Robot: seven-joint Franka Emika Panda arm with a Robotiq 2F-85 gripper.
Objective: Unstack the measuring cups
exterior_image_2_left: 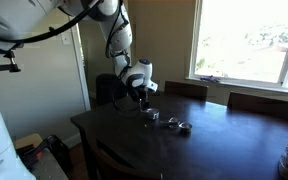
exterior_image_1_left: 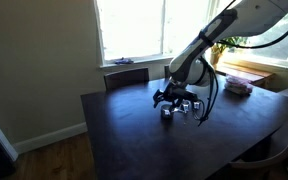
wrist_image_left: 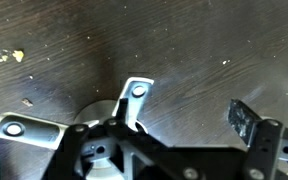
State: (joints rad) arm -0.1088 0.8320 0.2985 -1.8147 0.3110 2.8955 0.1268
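Your gripper (exterior_image_2_left: 140, 95) hangs wide open and empty over the measuring cups (exterior_image_2_left: 152, 116), centre frame on the dark table (exterior_image_2_left: 234, 150). In the wrist view a handle (wrist_image_left: 136, 95) points up mid-frame. Descend straight, straddle one cup's rim, then close gently.

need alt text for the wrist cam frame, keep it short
Close-up from above of silvery measuring cups on a dark wooden table, two flat handles with round holes fanning upward and to the left. The black open pincer fills the bottom edge and hides most of the bowls. Pale crumbs lie at upper left.
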